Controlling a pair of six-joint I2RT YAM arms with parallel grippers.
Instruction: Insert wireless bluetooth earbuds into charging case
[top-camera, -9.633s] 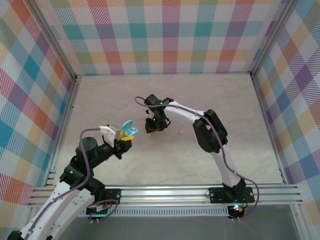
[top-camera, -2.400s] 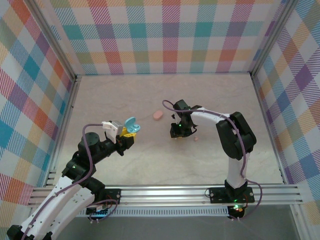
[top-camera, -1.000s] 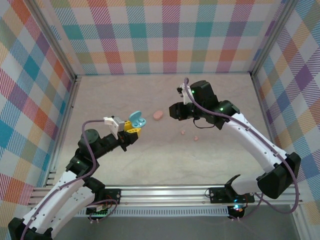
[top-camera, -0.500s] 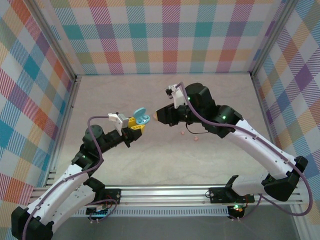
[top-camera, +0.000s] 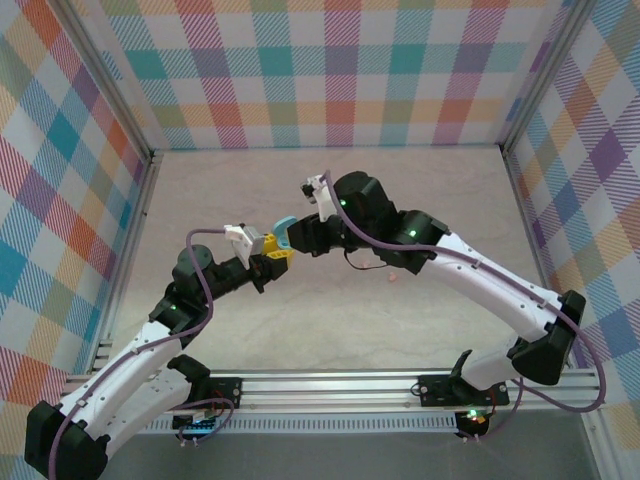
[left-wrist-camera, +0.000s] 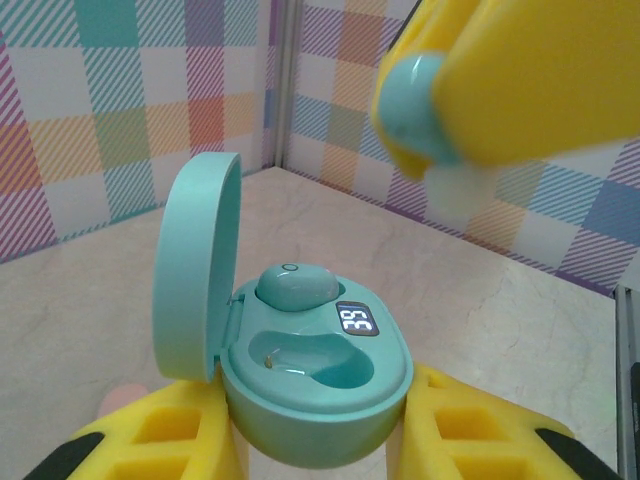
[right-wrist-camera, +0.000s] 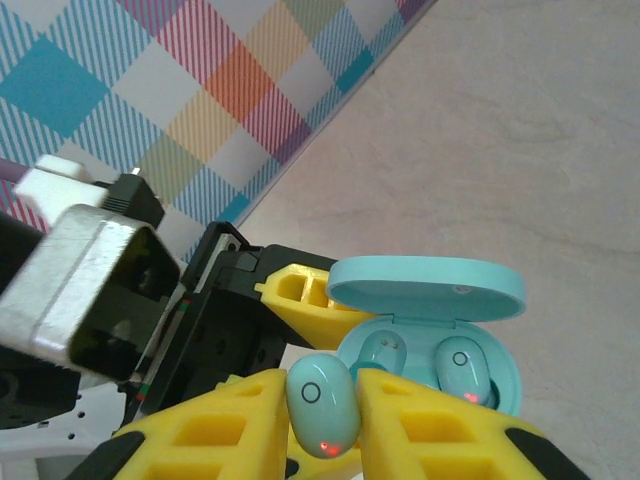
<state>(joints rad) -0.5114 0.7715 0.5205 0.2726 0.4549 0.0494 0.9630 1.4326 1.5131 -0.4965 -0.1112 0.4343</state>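
Note:
My left gripper (left-wrist-camera: 318, 432) is shut on the open light blue charging case (left-wrist-camera: 315, 395), lid (left-wrist-camera: 195, 270) up on the left. One light blue earbud (left-wrist-camera: 297, 285) sits in the far slot; the near slot (left-wrist-camera: 310, 360) is bare. My right gripper (right-wrist-camera: 322, 402) is shut on a second light blue earbud (right-wrist-camera: 322, 405), just above and in front of the case (right-wrist-camera: 495, 385). In the top view the left gripper (top-camera: 270, 252) and the right gripper (top-camera: 298, 240) meet at the case (top-camera: 284, 226) mid-table, above the surface.
A salmon pink earbud (top-camera: 393, 277) lies on the table right of the grippers. A pink object (left-wrist-camera: 120, 400) shows on the table below the case. Plaid walls (top-camera: 60, 200) close in three sides; a metal rail (top-camera: 330, 385) runs along the near edge.
The right arm swung left and brought its earbud up to the case. The left arm carried the open case right and further out to meet it.

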